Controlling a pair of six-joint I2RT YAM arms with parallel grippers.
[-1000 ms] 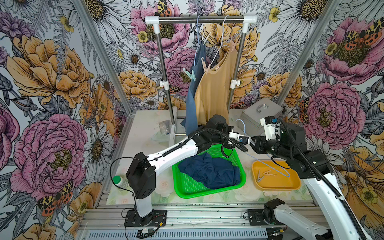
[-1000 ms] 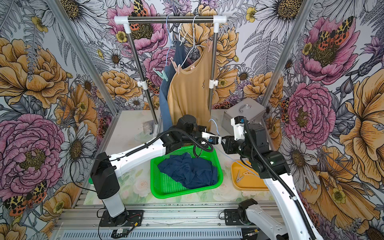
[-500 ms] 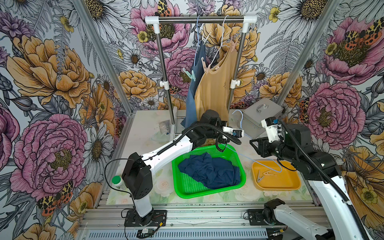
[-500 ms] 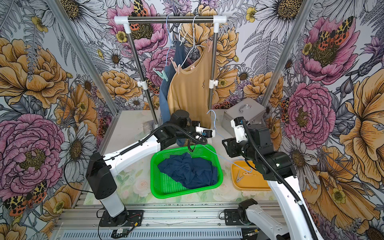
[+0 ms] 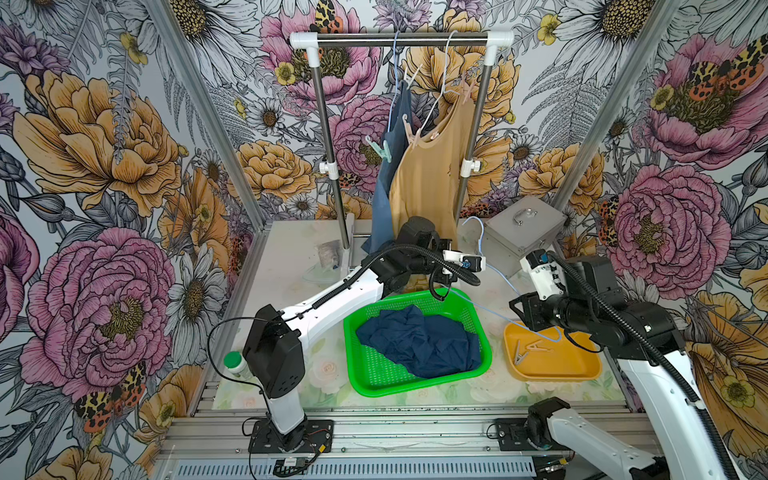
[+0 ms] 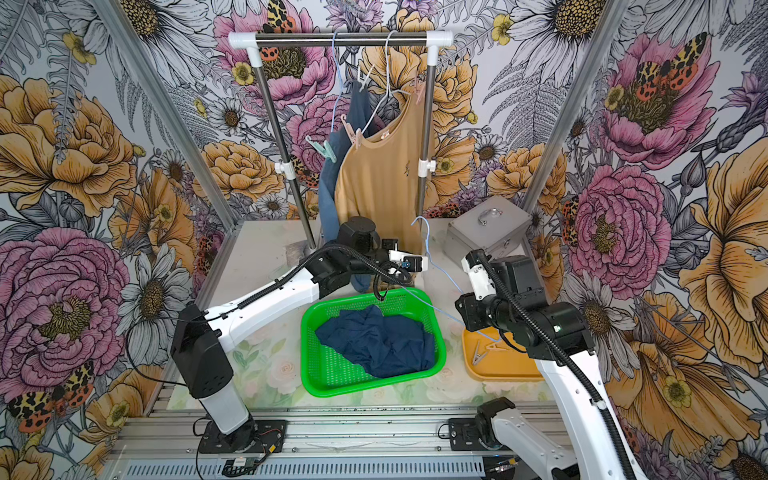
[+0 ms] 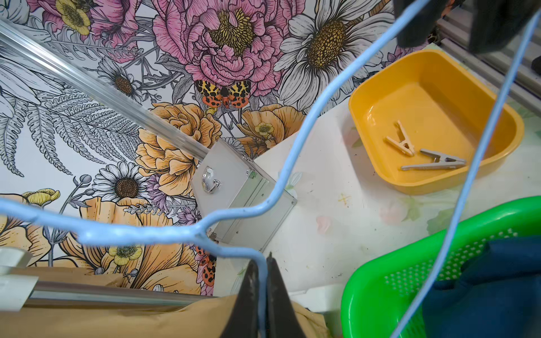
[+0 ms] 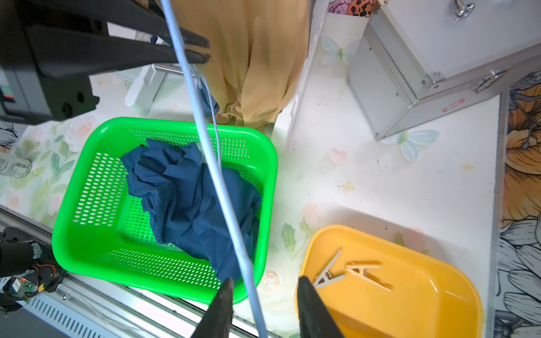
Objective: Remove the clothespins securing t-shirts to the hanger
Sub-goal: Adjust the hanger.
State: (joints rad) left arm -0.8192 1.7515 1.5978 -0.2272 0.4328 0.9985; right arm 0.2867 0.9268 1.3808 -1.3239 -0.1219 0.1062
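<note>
Right fingers straddling hanger wire, left fingers pinching blue hanger, box label unreadable

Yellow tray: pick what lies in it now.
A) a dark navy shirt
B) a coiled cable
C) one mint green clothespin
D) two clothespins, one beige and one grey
D: the left wrist view shows a beige clothespin and a grey clothespin lying inside the yellow tray.
</note>
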